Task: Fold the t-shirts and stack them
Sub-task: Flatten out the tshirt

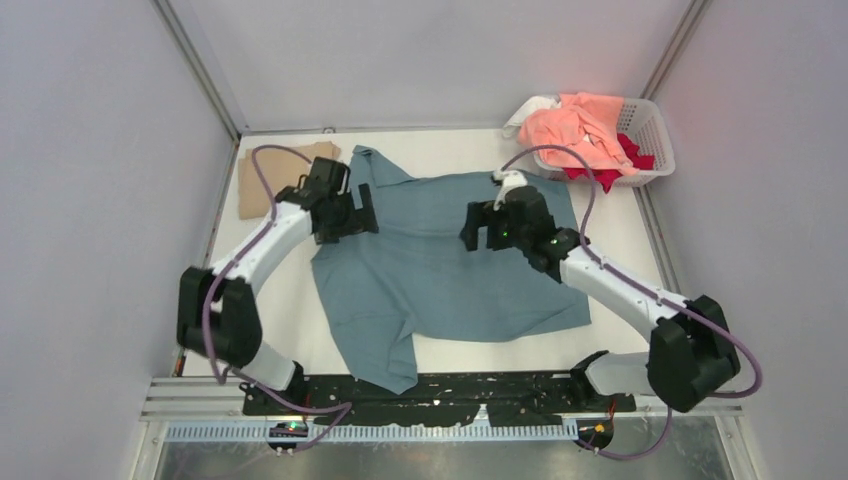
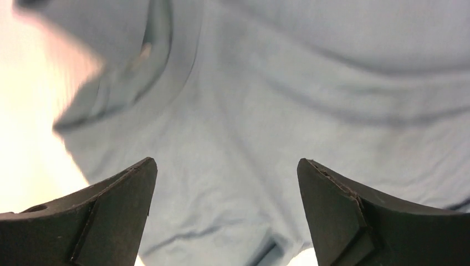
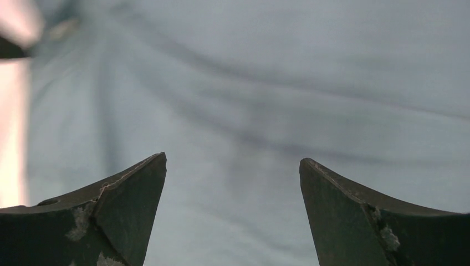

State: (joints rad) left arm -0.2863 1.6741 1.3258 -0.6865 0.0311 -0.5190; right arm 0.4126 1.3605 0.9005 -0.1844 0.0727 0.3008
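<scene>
A dusty teal-blue t-shirt [image 1: 440, 270] lies spread on the white table, one sleeve hanging over the near edge. It fills the left wrist view [image 2: 266, 111] and the right wrist view [image 3: 249, 100]. My left gripper [image 1: 350, 212] is open and empty over the shirt's left edge, near the collar [image 2: 119, 94]. My right gripper [image 1: 483, 228] is open and empty over the shirt's upper right part. A folded tan t-shirt [image 1: 262, 180] lies at the far left. Peach-pink [image 1: 575, 125], red [image 1: 625, 160] and white [image 1: 522, 118] shirts sit in the basket.
A white plastic lattice basket [image 1: 652, 125] stands at the far right corner. Grey walls close in the table [image 1: 620, 230] on the left, back and right. A black rail [image 1: 480, 395] runs along the near edge by the arm bases.
</scene>
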